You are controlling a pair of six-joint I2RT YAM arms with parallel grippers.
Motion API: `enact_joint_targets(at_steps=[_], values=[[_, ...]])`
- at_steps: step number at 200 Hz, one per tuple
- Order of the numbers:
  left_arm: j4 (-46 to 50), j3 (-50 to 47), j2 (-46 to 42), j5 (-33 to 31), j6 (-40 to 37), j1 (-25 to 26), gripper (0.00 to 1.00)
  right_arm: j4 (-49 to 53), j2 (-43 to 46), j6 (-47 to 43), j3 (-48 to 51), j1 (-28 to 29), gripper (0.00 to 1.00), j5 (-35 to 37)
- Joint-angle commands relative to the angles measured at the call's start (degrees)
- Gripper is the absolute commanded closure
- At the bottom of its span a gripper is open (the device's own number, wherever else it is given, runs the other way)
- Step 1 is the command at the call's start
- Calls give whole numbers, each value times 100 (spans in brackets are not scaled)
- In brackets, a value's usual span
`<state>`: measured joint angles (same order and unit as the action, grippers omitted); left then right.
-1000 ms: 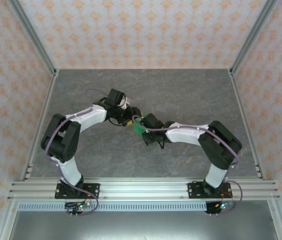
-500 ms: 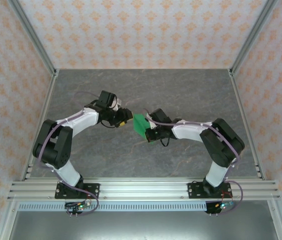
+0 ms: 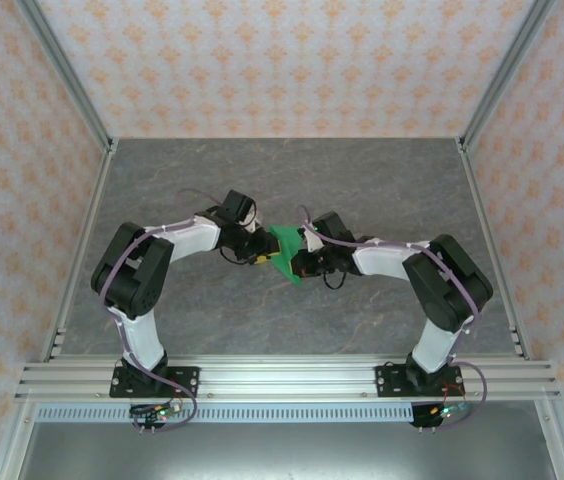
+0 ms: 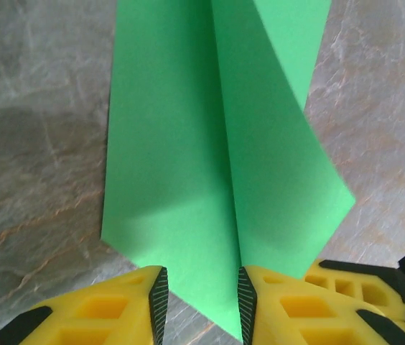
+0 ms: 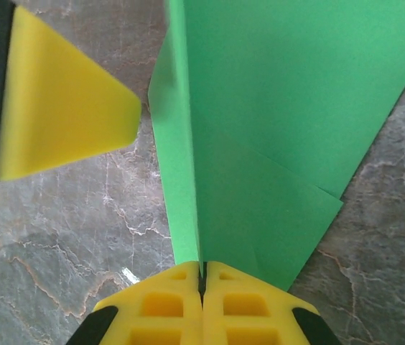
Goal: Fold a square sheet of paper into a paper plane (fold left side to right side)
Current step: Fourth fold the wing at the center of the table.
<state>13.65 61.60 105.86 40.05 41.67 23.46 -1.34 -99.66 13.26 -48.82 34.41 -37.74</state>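
— Grey marbled counter (image 3: 382, 190), orange-patterned walls (image 3: 292, 60), and that green paper (image 3: 284, 250) right in the middle. Why are both arms crowded onto it?

— Looks like one holds while the other works. The right arm (image 3: 387, 260) reaches in from its side, and its jaws are fully closed on the paper's fold. From its wrist you can see the yellow fingers (image 5: 166, 305) meeting with the green ridge nipped between them.

— And the left arm (image 3: 187, 238)?

— Its jaws stand a narrow way apart, straddling the pointed corner. The paper runs between the fingers (image 4: 158, 298), but they aren't pressed together on it, so I'd say there's no grip there.

— What's it placed like that for?

— My guess is it's lined up on the crease (image 4: 224, 144) to pinch or press it. The right side stops the sheet sliding.

— Is it lying flat?

— Not quite. By the right jaws it stands on edge, up off the counter. Whether the far end touches down, I can't tell.

— How does it look?

— Bright green, plain, not square. It's long and tapers to a point, with two panels meeting along a centre crease. One panel (image 4: 281, 165) bows up rather than lying tight, so that fold wants sharpening. It's thin stuff and would likely buckle if squeezed off the line.
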Motion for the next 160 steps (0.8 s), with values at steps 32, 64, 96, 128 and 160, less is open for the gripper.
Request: enact_joint_targets(at_steps=[32, 64, 96, 128, 160], values=[[-225, 264, 214, 72, 121, 71, 64, -376, -139, 187, 140, -137, 96, -384], [-205, 376, 315, 42, 148, 79, 63, -402, -168, 200, 170, -150, 96, -397], [-193, 448, 515, 29, 157, 85, 63, -401, -192, 198, 184, -152, 96, -385], [-206, 467, 658, 16, 179, 84, 63, -395, -194, 195, 196, -153, 96, -385], [-287, 502, 734, 46, 227, 94, 63, -384, -236, 186, 177, -154, 95, -420]])
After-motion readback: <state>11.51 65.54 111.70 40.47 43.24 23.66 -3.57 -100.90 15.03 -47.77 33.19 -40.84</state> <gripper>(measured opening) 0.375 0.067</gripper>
